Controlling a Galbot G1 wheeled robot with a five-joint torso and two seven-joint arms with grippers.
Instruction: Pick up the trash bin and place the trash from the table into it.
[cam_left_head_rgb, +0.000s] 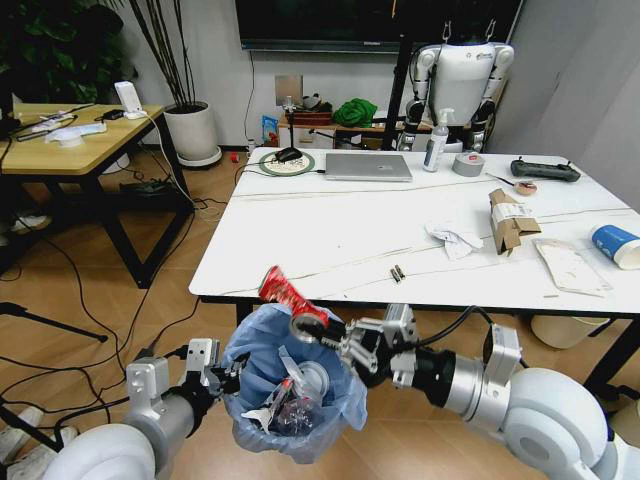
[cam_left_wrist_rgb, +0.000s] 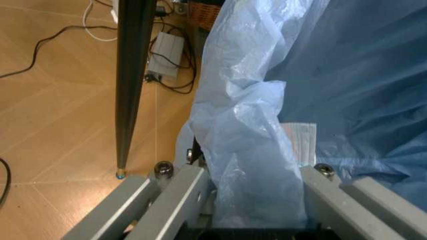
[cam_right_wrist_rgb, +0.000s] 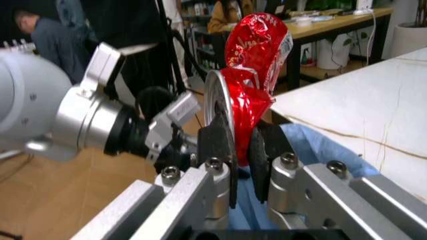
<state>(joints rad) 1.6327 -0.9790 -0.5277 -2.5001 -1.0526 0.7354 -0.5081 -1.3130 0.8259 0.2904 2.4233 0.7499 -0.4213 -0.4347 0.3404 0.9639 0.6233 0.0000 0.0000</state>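
The trash bin (cam_left_head_rgb: 290, 395), lined with a crinkly light-blue bag (cam_left_wrist_rgb: 253, 130), hangs just in front of the white table (cam_left_head_rgb: 330, 235). My left gripper (cam_left_head_rgb: 225, 378) (cam_left_wrist_rgb: 253, 200) is shut on its rim and bag. Over the bin's mouth, my right gripper (cam_left_head_rgb: 312, 328) (cam_right_wrist_rgb: 241, 145) is shut on a crushed red drink can (cam_left_head_rgb: 283, 290) (cam_right_wrist_rgb: 252, 60) that sticks up from its fingers. Inside the bin lies other litter (cam_left_head_rgb: 290, 400). On the table's right part lie crumpled white paper (cam_left_head_rgb: 455, 238), a torn cardboard box (cam_left_head_rgb: 510, 220) and a blue paper cup (cam_left_head_rgb: 615, 245).
A laptop (cam_left_head_rgb: 368, 166), spray bottle (cam_left_head_rgb: 436, 140), grey tape roll (cam_left_head_rgb: 468, 164) and black controller (cam_left_head_rgb: 545, 170) sit along the table's far side. A yellow wooden table (cam_left_head_rgb: 70, 145) and floor cables (cam_left_head_rgb: 90, 300) are to the left. A cream bucket (cam_left_head_rgb: 558, 330) stands under the table's right end.
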